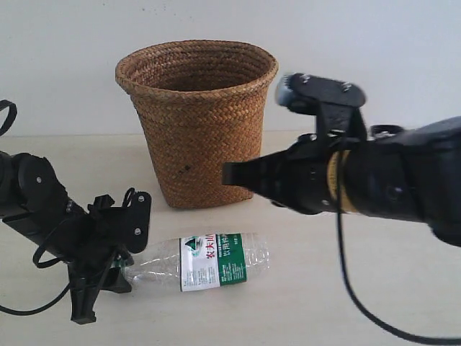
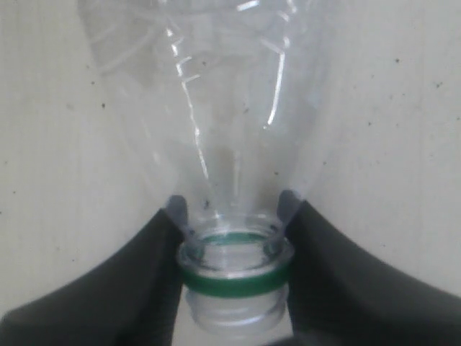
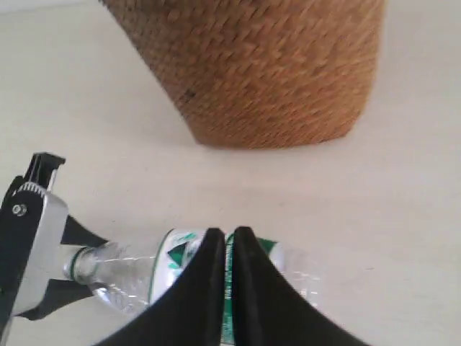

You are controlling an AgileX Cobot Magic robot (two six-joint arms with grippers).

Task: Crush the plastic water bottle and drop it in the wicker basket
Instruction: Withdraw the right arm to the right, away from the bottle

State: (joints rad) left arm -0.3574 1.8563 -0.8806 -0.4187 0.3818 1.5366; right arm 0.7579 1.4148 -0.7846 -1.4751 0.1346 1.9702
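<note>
Two grippers in the exterior view: left gripper (image 1: 122, 270) at the neck of the plastic water bottle (image 1: 216, 261), which lies on its side near the bench (image 1: 324, 303) front edge. Wicker basket (image 1: 198, 122) upright toward the back edge. Right gripper (image 1: 229, 173) raised.
Left wrist view: fingers (image 2: 130, 288) clamped on the bottle neck.
Right wrist view: fingers (image 3: 202, 288) together, empty, over the label (image 3: 180, 249).

plastic water bottle (image 1: 162, 268): body showing clear, neck ring (image 2: 234, 282) showing green, label (image 1: 212, 261) running green+white w/ red chars | wicker basket (image 1: 202, 137): showing brown woven weave, small dark spot (image 1: 187, 170) on side | tabletop (image 1: 288, 306): looking pale beige | wall (image 1: 374, 43) bhnd: looking off-white | left gripper (image 1: 117, 268), right gripper (image 1: 230, 173): both showing black, right arm (image 1: 403, 180) wearing yellowish band (image 1: 333, 180)
</note>
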